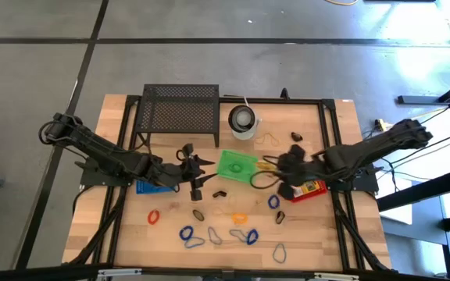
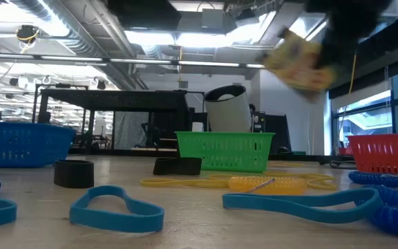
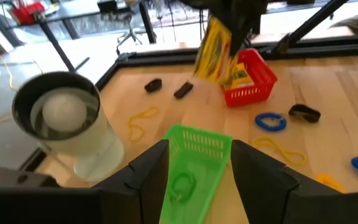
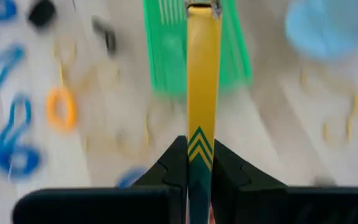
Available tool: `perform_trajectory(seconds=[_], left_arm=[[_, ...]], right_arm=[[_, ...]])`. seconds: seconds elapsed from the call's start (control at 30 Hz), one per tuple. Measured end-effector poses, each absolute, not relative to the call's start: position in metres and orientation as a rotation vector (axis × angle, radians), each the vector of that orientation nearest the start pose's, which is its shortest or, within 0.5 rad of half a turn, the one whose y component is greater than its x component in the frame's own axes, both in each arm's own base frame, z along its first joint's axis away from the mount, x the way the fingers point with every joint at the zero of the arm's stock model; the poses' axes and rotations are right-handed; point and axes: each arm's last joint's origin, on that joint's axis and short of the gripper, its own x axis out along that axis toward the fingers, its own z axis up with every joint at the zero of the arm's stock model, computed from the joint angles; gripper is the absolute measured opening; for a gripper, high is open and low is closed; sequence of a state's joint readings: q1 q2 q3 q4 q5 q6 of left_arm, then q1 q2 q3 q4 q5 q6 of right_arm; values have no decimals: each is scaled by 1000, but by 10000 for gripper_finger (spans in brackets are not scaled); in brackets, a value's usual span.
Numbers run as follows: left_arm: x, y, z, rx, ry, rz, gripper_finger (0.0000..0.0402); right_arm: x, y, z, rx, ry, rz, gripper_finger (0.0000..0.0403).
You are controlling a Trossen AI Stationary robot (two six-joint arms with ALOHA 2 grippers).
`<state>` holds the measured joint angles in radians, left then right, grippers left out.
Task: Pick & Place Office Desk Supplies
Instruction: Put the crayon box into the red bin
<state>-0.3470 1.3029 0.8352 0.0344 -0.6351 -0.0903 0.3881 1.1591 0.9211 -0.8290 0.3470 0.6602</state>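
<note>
Your right gripper (image 4: 194, 163) pinches a flat yellow crayon-type box (image 4: 202, 74) by its lower end, where dark green chevrons mark the face; no lettering on it can be read. You hold it in the air above the counter (image 1: 311, 234), between the green basket (image 1: 237, 165) and the red basket (image 1: 309, 190), which sits at about three o'clock from the green one. A second yellow box (image 3: 238, 76) lies in the red basket. Your left gripper (image 3: 194, 171) is part open, with nothing between its fingers, just at nine o'clock of the green basket, where a green loop (image 3: 182, 185) lies. Blue loops (image 1: 187, 233), an orange one (image 1: 154, 216) and small black clips (image 3: 153, 84) lie scattered over the counter.
</note>
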Motion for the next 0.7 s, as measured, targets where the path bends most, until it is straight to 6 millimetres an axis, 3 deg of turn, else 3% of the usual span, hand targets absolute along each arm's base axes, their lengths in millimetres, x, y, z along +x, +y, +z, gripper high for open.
perform_trajectory(seconds=[0.13, 0.27, 0.43, 0.7], left_arm=[[266, -78, 260, 95, 395, 309, 168], [266, -78, 260, 90, 397, 310, 168], [266, -78, 260, 90, 398, 310, 168], [266, -78, 260, 90, 398, 310, 168]], right_arm=[[167, 73, 265, 291, 1129, -296, 36], [151, 77, 262, 356, 1249, -357, 36], [154, 89, 252, 344, 1337, -345, 36], [162, 99, 226, 137, 1576, -365, 37]])
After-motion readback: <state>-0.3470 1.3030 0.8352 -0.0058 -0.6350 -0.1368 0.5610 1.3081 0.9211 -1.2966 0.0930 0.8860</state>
